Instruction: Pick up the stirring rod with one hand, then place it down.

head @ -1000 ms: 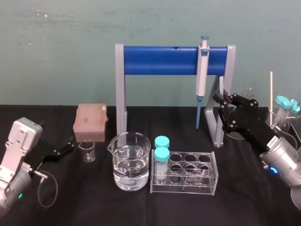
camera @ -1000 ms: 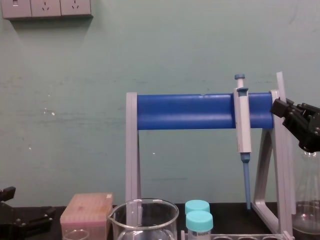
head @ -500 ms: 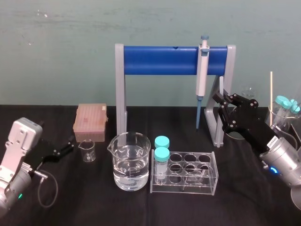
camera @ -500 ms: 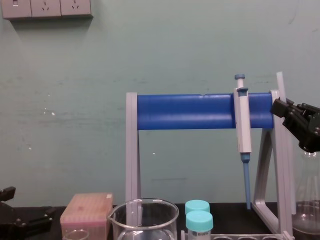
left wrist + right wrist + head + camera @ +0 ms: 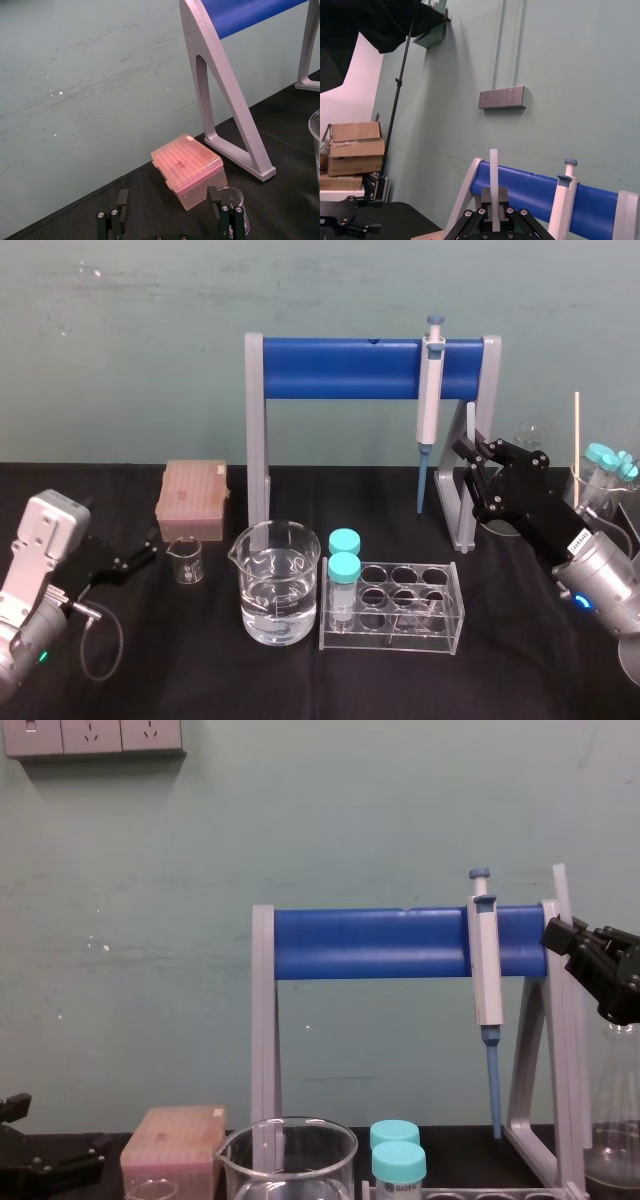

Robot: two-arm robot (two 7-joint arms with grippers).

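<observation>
The stirring rod [image 5: 470, 424] is a thin whitish stick standing upright in the air beside the right post of the pipette stand [image 5: 255, 420]. My right gripper [image 5: 466, 456] is shut on its upper part, lifted above the table. The rod's top [image 5: 559, 880] pokes above the black fingers in the chest view. From the right wrist, the rod [image 5: 493, 175] rises straight out of the closed jaws. My left gripper [image 5: 148, 546] rests low at the table's left, open and holding nothing, with its fingertips [image 5: 122, 198] wide apart in front of the pink tip box [image 5: 187, 167].
A white-and-blue pipette [image 5: 430, 405] hangs on the stand's blue bar. In front stand a water beaker [image 5: 278, 582], a clear tube rack [image 5: 395, 608] with two teal-capped tubes, and a small beaker [image 5: 186, 558]. Glassware with a wooden stick [image 5: 577, 440] crowds the far right.
</observation>
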